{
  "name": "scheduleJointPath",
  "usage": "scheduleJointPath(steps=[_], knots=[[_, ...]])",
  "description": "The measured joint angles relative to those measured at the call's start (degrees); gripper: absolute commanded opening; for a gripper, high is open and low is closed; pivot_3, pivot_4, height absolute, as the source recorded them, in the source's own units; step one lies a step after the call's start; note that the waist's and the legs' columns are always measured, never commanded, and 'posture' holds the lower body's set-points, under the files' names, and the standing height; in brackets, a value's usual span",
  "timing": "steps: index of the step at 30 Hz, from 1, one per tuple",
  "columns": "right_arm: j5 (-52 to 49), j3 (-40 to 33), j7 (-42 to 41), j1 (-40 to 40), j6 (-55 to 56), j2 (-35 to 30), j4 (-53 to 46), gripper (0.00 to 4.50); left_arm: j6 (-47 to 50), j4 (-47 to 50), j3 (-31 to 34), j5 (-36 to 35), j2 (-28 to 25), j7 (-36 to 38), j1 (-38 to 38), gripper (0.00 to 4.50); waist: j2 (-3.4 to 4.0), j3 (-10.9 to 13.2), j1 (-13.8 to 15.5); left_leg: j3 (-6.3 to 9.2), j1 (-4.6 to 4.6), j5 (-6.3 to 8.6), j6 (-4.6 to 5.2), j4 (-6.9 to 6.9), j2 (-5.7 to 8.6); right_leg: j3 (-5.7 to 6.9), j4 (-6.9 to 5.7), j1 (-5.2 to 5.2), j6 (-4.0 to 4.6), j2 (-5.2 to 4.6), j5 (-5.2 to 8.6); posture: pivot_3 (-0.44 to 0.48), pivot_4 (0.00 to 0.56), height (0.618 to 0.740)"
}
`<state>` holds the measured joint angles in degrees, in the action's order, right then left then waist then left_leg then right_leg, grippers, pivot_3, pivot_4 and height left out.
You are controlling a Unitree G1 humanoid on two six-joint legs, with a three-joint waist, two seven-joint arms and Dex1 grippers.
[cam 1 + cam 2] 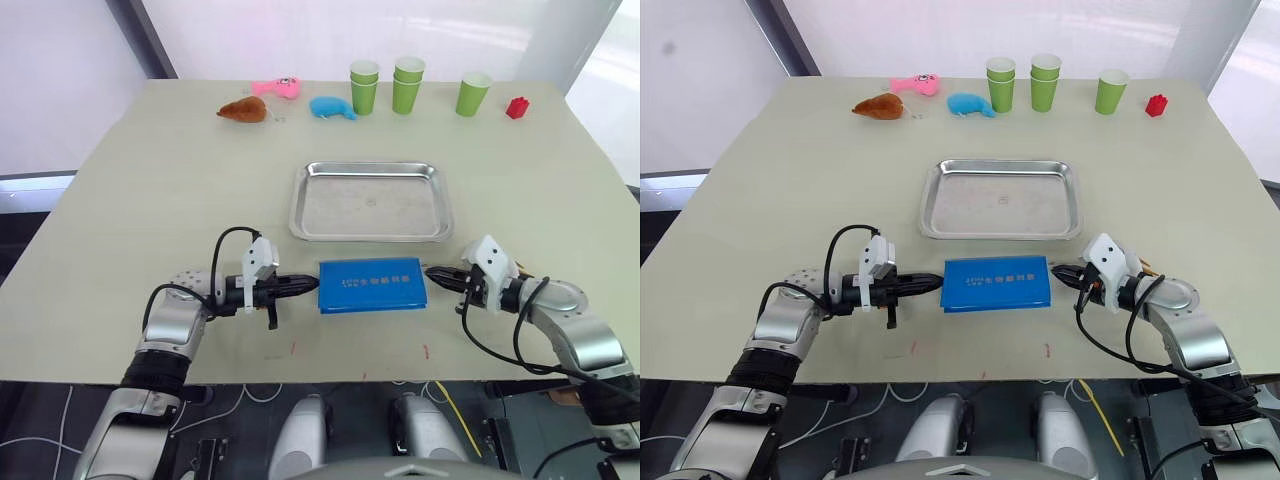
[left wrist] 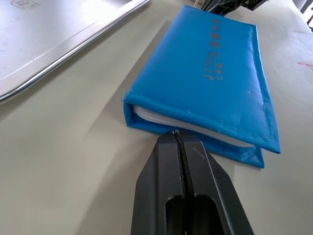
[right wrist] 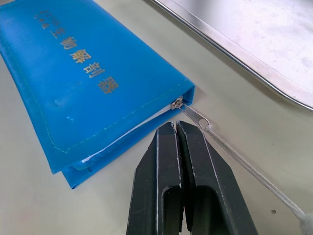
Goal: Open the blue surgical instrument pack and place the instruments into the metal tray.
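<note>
Between both pinched-together, empty end effectors [image 1: 306, 285] [image 1: 432, 273], the closed blue surgical instrument pack [image 1: 372, 285] hides its contents.

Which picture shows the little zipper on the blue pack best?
The right wrist view: the zipper pull and its cord lie just off the blue pack's corner. The left wrist view shows the other, closed end; the eye views show the pack without the zipper detail.

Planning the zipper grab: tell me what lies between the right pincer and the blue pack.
In the right wrist view, the metal zipper pull and its pale cord lie between the right pincer and the blue surgical instrument pack.
</note>
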<state>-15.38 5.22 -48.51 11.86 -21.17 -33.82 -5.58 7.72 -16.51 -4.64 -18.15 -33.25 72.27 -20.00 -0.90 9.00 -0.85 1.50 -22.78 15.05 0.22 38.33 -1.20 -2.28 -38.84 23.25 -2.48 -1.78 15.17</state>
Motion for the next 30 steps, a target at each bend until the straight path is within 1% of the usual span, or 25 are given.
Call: scheduleJointPath(steps=[6, 14, 20, 24, 30], knots=[[-1.61, 0.24, -0.12, -0.76, -2.75, 1.34, -2.2, 0.06, -0.94, -0.81, -0.03, 0.13, 1.15, 0.02, -0.41, 0.0, 0.0, 0.0, 0.08, 0.05, -0.01, 0.0, 0.0, 0.0, 0.01, 0.0, 0.01, 0.0, 0.0, -0.01, 0.0, 0.0, 0.15, 0.74], [-4.24, 0.11, -1.54, -4.16, -6.36, 0.59, -5.97, 0.06, -1.94, -1.53, 0.16, 0.85, 1.86, -0.26, -0.73, 0.0, 0.01, -0.01, 0.1, 0.11, 0.0, 0.0, 0.0, 0.0, 0.02, 0.01, 0.0, -0.01, 0.0, -0.01, 0.0, 0.0, 0.15, 0.74], [-4.14, 0.02, 0.22, -4.89, -6.56, 0.82, -6.9, 0.06, -2.02, -1.48, 0.14, 1.16, 2.05, -0.01, -0.73, 0.0, 0.02, -0.01, 0.1, 0.11, 0.0, 0.0, 0.0, 0.0, 0.03, 0.01, 0.01, -0.01, -0.01, -0.01, 0.0, 0.0, 0.15, 0.74], [-3.77, -0.15, 1.51, -4.88, -6.19, 0.87, -6.88, 0.06, -1.05, 0.27, -0.41, 1.08, 1.8, 0.78, 0.22, 0.0, 0.02, -0.01, 0.05, 0.1, 0.0, 0.0, 0.0, 0.0, 0.03, 0.0, 0.01, -0.01, -0.01, -0.01, 0.0, 0.0, 0.15, 0.74], [-3.5, -0.31, 1.85, -4.88, -6.04, 0.87, -6.86, 0.06, -0.24, 1.36, -0.37, 1.05, 1.66, 1.28, 0.75, 0.0, 0.02, -0.01, 0.05, 0.11, 0.0, 0.0, 0.0, 0.0, 0.02, 0.0, 0.01, -0.01, 0.0, -0.01, 0.0, 0.0, 0.15, 0.74]])
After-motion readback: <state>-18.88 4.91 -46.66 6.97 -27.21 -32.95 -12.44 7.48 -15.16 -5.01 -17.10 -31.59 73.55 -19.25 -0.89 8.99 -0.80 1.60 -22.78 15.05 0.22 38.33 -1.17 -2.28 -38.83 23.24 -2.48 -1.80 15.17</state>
